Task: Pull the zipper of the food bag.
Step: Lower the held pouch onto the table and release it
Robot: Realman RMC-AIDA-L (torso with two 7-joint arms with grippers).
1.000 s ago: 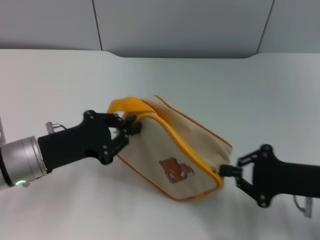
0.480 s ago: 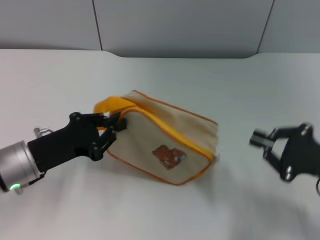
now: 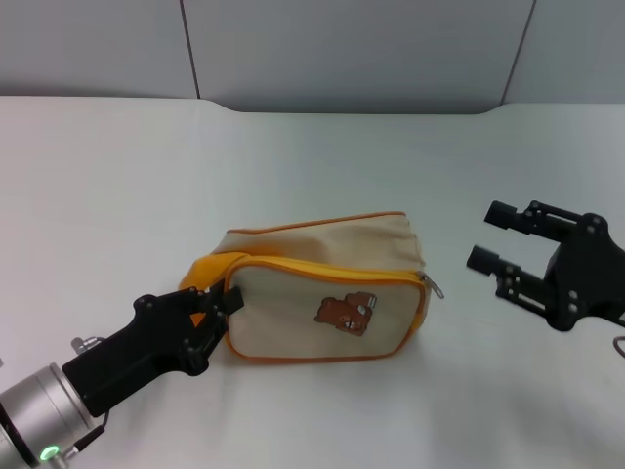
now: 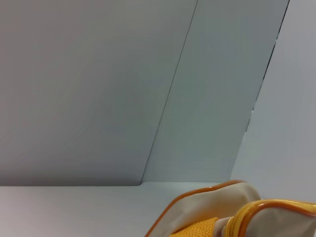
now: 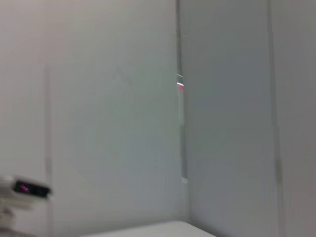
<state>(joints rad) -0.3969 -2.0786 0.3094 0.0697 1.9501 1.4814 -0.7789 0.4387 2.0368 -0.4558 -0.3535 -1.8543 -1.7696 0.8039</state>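
The food bag (image 3: 322,293) lies on the white table, beige with orange piping and a brown bear patch (image 3: 344,313) facing me. The zipper (image 3: 332,273) runs along the orange rim, and its silver pull tab (image 3: 435,288) hangs free at the bag's right end. My left gripper (image 3: 215,308) is shut on the orange strap (image 3: 200,277) at the bag's left end. My right gripper (image 3: 485,235) is open and empty, a short way right of the pull tab. The left wrist view shows the bag's corner (image 4: 232,200) and the strap (image 4: 197,229).
The white table (image 3: 312,166) stretches behind and on both sides of the bag. A grey panelled wall (image 3: 342,49) stands at the back. The right wrist view shows mostly wall panels (image 5: 123,123).
The right gripper let go of the bag's right end, opened and drew back to the right. The left gripper moved down and toward me, and the bag turned to lie level on the table.
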